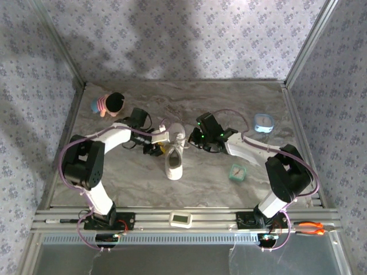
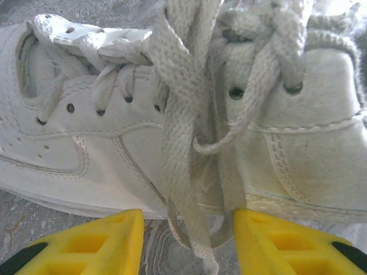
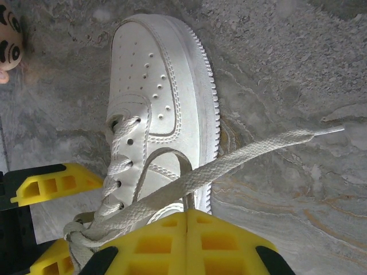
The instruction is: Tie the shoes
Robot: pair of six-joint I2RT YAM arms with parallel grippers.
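One white low-top sneaker in smooth, leather-look panels, near the middle of the grey marbled tabletop. Toe toward 12 o'clock and heel toward 6 in the overhead view. Rounded toe cap punched with small holes; double-stitched seams; finely ribbed sole edge; dark inside. Flat woven white laces, coarse weave, bunched in a loose tangle over the upper eyelets.

Left gripper at the sneaker's 9 o'clock, level with the eyelets. Yellow plastic fingers with square hollows, parted to a middling gap. One lace strand hanging loose in that gap, not clamped.

Right gripper at the sneaker's 2 o'clock. Yellow fingers pressed together, no gap at the seam. One lace running straight across the tips in the right wrist view, from the tangle at 8 o'clock out toward 2 o'clock, ending in a clear stiff tip on the marble. Pinched or merely lying across: cannot tell.

Small doll, black hair and pink-striped body, toward the table's 10 o'clock corner, well apart from the sneaker.
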